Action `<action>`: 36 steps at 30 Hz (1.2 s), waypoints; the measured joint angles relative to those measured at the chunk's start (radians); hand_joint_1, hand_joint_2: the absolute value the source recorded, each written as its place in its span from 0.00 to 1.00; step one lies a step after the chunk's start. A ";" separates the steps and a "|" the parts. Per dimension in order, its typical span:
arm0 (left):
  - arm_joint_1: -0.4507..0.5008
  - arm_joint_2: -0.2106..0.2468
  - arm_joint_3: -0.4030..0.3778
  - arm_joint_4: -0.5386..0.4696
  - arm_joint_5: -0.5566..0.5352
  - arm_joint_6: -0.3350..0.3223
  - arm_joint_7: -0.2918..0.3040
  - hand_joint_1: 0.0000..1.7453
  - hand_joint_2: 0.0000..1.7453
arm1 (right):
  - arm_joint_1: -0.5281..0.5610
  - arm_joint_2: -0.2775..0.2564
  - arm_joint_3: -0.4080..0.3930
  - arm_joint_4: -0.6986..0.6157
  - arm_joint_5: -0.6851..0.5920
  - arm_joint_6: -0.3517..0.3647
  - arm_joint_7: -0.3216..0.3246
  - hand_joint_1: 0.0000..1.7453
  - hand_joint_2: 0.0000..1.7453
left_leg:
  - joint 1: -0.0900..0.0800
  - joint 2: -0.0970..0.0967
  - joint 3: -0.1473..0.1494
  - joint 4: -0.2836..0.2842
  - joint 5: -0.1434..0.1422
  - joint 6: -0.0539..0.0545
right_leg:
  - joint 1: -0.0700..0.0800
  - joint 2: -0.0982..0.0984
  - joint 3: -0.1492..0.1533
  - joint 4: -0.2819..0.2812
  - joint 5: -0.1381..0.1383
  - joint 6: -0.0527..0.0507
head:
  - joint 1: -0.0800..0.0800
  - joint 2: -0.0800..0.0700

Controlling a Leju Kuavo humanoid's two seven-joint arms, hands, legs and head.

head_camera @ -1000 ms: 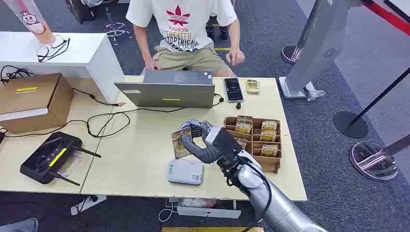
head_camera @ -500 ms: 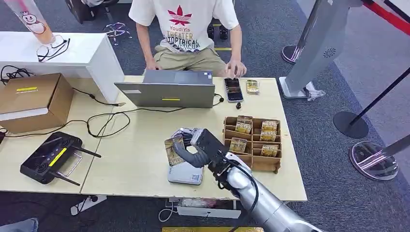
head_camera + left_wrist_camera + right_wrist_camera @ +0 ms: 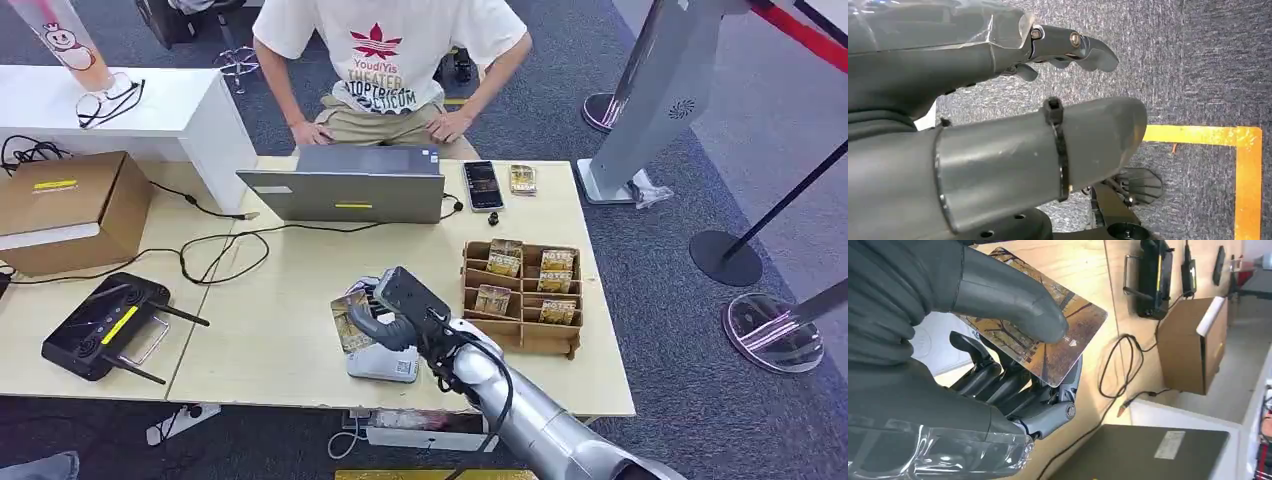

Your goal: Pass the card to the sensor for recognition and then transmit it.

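Office: laptop [image 3: 345,185], carpet [image 3: 720,150], stanchions [image 3: 735,250]

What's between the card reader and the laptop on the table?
In the head view, mostly bare tabletop between the white reader and laptop; the right hand holding the card hangs over the reader's far end.

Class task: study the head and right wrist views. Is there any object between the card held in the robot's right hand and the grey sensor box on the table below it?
Nothing visible does. The right hand pinches the card just above the grey sensor box, at its far-left edge, with no object between them.
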 joint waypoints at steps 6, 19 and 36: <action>-0.003 0.000 0.000 0.000 0.002 0.003 0.000 0.00 0.00 | -0.018 0.020 0.027 0.092 0.000 0.003 -0.005 1.00 1.00 | 0.000 0.000 0.000 0.000 0.000 0.000 | 0.000 0.000 0.000 0.000 0.000 0.000 | 0.000 0.000; -0.004 -0.001 0.000 0.000 0.010 0.005 0.001 0.00 0.00 | -0.047 0.039 0.057 0.227 -0.013 -0.007 -0.014 1.00 1.00 | 0.000 0.000 0.000 0.000 0.000 0.000 | 0.000 0.000 0.000 0.000 0.000 0.000 | 0.000 0.000; -0.005 -0.002 0.000 0.000 0.008 0.005 0.000 0.00 0.00 | -0.067 0.040 0.057 0.303 -0.043 -0.043 -0.024 1.00 1.00 | 0.000 0.000 0.000 0.000 0.000 0.000 | 0.000 0.000 0.000 0.000 0.000 0.000 | 0.000 0.000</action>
